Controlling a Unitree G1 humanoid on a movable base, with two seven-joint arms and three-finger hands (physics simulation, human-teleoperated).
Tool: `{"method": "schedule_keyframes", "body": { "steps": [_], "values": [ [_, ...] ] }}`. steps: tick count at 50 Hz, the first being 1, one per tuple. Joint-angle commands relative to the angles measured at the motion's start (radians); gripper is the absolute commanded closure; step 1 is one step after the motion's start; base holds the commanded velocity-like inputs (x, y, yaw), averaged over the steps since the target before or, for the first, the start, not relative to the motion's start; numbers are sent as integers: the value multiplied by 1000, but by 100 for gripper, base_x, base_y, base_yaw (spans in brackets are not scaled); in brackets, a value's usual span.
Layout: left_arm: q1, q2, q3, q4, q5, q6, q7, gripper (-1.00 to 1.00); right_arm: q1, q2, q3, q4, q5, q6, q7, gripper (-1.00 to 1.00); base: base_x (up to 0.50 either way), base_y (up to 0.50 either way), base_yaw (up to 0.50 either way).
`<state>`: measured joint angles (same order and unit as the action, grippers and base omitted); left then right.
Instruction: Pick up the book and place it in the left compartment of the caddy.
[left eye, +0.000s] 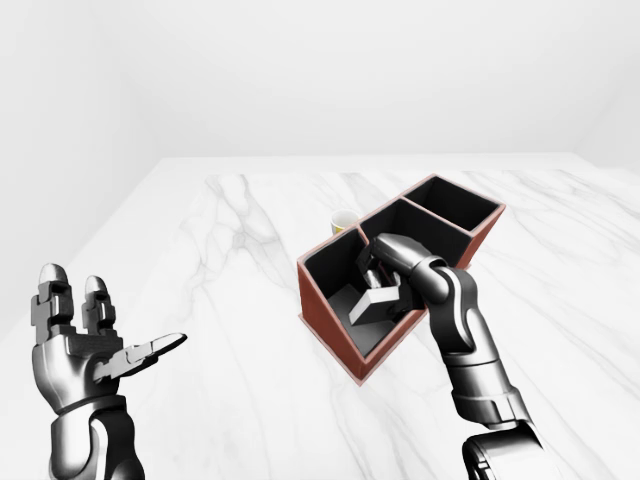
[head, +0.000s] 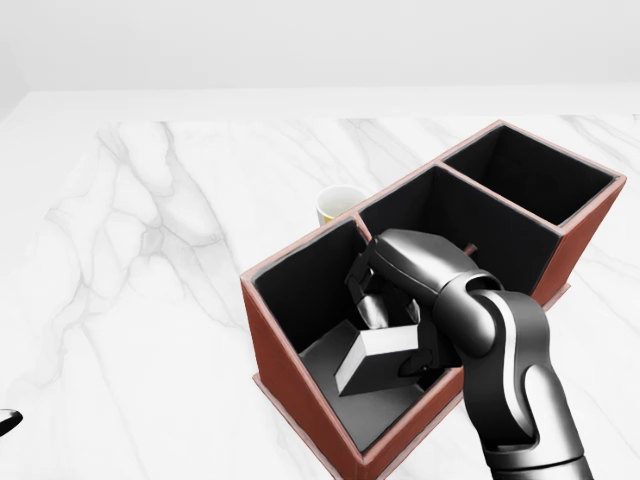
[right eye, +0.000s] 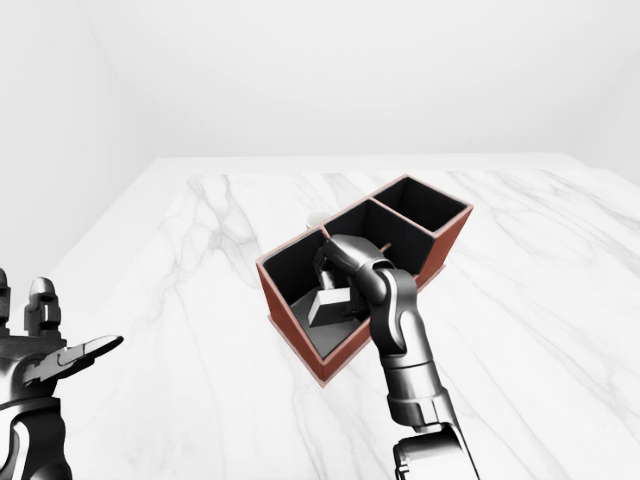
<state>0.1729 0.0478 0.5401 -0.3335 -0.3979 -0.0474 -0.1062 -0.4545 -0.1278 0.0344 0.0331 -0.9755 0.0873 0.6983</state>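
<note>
The caddy (head: 272, 335) is a red-brown box with three black compartments, lying slantwise on the marble table. The book (head: 372, 362), dark grey with a white page edge, is tilted inside the caddy's left compartment, low near its floor. My right hand (head: 392, 335) reaches down into that compartment, with its fingers (head: 368, 300) over the book's top and the thumb under its right end, closed round it. My left hand (left eye: 98, 350) is open, palm up, at the lower left of the left-eye view, far from the caddy.
A small white cup (head: 336, 205) with yellow on its outside stands just beyond the caddy's left compartment. The middle (head: 480, 235) and right (head: 530, 175) compartments hold nothing. The marble table (head: 150, 260) stretches wide to the left.
</note>
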Motion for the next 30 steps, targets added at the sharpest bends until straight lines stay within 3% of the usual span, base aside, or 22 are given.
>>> {"method": "schedule_keyframes", "body": {
  "steps": [1,30],
  "values": [
    [0,-1,0,-4,1,4,1,-100,-6,4,-3,3,-23,0,0,100,0,0,0],
    [-10,11,6,12,-6,1,3,-100,-17,39,18,80,-96,0,-15,100,0,0,0]
  ]
}}
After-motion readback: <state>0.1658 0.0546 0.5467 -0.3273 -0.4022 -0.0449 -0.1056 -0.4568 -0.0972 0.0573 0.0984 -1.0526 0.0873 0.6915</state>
